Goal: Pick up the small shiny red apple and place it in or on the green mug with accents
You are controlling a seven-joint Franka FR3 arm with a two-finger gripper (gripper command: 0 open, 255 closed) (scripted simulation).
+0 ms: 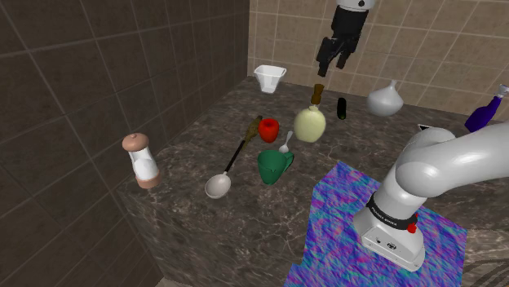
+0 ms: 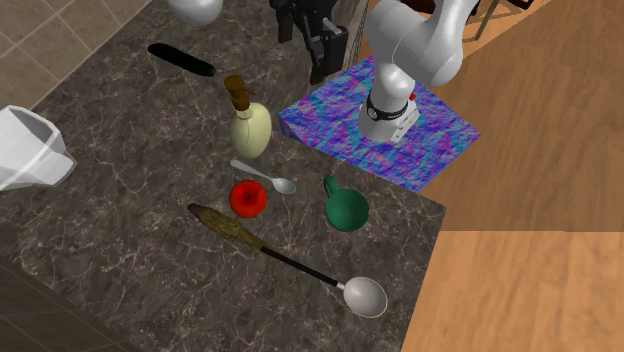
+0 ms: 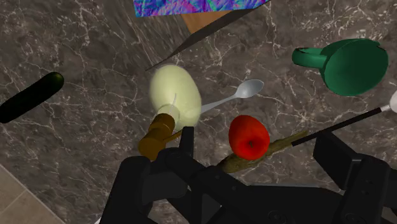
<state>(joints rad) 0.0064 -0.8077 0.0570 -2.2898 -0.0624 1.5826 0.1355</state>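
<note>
The red apple sits on the dark marble counter beside the ladle's brown handle. The green mug stands upright a short way nearer the counter's front edge. My gripper hangs open high above the counter, over the pale corked bottle. In the wrist view the apple appears far below between the spread fingers of the gripper, untouched, with the mug off beyond it.
A small spoon lies between apple and mug. The long ladle runs past the apple. A white cup, dark cucumber, grey vase, purple bottle and grinder stand around. A patterned cloth lies under the stand.
</note>
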